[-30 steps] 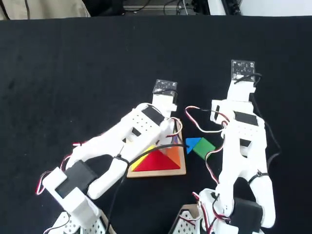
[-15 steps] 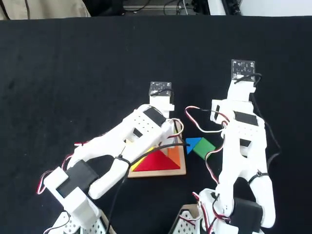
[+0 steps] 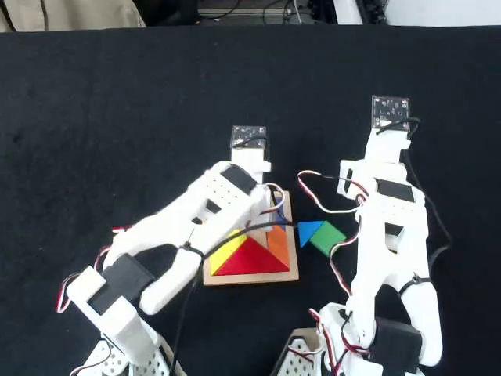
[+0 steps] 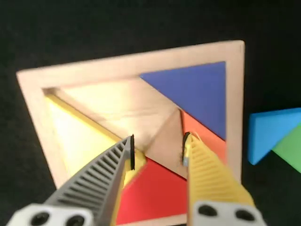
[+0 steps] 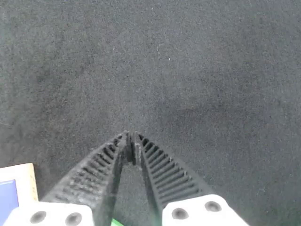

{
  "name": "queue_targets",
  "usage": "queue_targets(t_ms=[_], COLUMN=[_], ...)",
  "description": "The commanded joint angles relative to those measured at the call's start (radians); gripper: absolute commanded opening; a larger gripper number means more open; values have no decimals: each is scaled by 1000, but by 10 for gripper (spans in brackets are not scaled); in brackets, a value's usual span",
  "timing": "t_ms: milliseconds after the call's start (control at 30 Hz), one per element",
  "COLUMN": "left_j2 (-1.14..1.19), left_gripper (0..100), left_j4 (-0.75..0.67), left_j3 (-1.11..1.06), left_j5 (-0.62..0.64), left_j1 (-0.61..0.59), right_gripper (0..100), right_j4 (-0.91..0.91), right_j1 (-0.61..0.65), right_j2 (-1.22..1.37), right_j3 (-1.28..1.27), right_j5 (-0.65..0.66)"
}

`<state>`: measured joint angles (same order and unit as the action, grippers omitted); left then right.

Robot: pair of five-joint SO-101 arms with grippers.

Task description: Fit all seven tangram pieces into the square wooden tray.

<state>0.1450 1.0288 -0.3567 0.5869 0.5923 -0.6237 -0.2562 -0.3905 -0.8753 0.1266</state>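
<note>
Table [image 3: 117,102]: one, covered in a matte black cloth [image 5: 211,70] with a felt-like nap, with a few pale lint specks visible up close in the right wrist view. Beyond the table's far edge: a strip of beige fabric [image 3: 70,14] at one corner, a tangle of dark cables [image 3: 270,9] near the middle, and a white surface [image 3: 442,11] at the other corner. Light: even and diffuse across the cloth.

Light even, diffuse, from above. High view bright: white arms [image 3: 389,235] near blown out against matte black cloth [image 3: 117,102]; shadows on cloth faint. Left wrist view: wooden tray [image 4: 127,66] washed pale, thin shadow along inner wall. Right wrist view dimmer, cloth greyish.
</note>
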Motion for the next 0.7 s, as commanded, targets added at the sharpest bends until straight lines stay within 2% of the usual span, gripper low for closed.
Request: queue_targets(t_ms=[0,167,667], left_j2=[-14,-6,-6], left_gripper=[188,188,188], left_j4=[-54,-91,-117], left_j3=[47,35,-36], left_j5=[-69,-91,-91], left_j1=[-51,-13,-39], right_gripper=[11,11,11], right_j4=[20,20,20], right_j1=[9,23,25], right_j2=[12,12,12], right_j3=[53,47,42], right_j5=[-5,-3,-2])
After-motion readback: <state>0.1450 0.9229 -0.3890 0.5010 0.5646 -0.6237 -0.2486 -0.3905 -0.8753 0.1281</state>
